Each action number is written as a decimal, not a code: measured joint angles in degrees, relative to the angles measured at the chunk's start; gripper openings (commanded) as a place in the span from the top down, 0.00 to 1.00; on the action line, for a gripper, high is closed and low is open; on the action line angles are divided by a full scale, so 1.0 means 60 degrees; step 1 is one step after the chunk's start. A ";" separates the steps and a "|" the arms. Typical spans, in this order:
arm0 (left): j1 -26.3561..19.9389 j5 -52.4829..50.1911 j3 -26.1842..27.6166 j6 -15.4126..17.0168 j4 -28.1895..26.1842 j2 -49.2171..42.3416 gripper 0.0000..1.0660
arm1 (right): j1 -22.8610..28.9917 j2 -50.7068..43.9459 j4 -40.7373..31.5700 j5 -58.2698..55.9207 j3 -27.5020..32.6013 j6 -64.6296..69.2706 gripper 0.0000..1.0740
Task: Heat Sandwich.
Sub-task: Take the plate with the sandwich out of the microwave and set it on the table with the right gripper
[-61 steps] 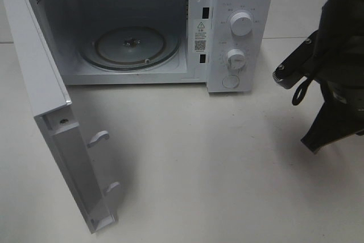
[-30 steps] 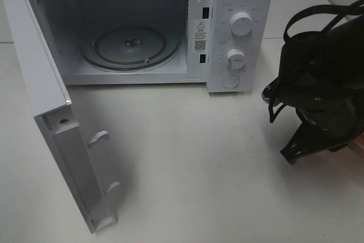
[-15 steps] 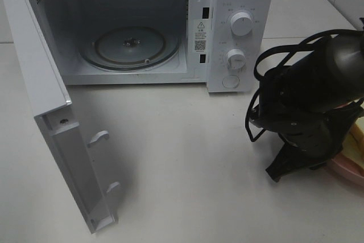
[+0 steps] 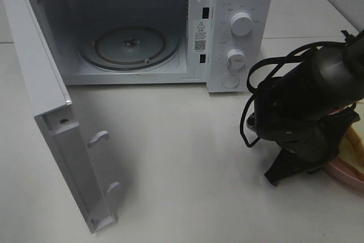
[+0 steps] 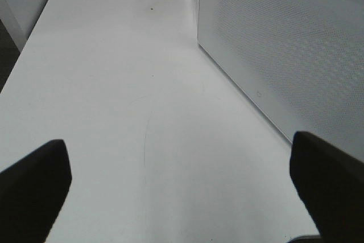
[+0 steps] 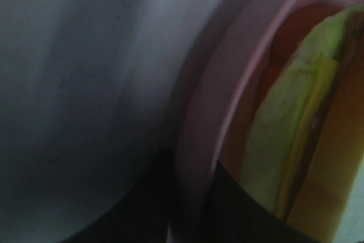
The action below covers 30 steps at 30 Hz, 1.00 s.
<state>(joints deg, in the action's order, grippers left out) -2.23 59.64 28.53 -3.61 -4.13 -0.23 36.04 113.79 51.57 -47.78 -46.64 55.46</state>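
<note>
We see microwave (image 4: 142,29) at upper left of high view, door (image 4: 54,118) swung open toward lower left, glass turntable (image 4: 129,46) bare inside. Sandwich (image 4: 357,143) on pink plate (image 4: 344,172) at right edge, mostly hidden behind right arm. Right gripper (image 6: 190,206) down at plate rim (image 6: 199,118); dark fingers sit either side of rim, grip unclear, can't tell. Left gripper (image 5: 182,180) fingers (image 5: 34,186) spread wide, holding nothing, over bare table (image 5: 114,83) beside door.

Microwave (image 4: 239,32) cavity gapes unobstructed — swung-out door (image 4: 51,112) walls its left.
</note>
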 measured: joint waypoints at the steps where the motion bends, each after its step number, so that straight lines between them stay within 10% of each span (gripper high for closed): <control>1: 0.0000 0.0000 0.0000 0.0000 0.0000 0.0000 0.05 | 0.0000 0.0000 0.0000 -0.0010 0.0000 0.0000 0.80; 30: 0.0000 0.0000 0.0000 0.0000 0.0000 0.0000 0.05 | 0.0000 -0.3686 -0.2273 0.0363 0.0019 -0.2636 0.26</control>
<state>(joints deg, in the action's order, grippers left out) -2.23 59.64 28.53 -3.61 -4.13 -0.23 36.04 91.67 37.93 -45.61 -46.52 39.65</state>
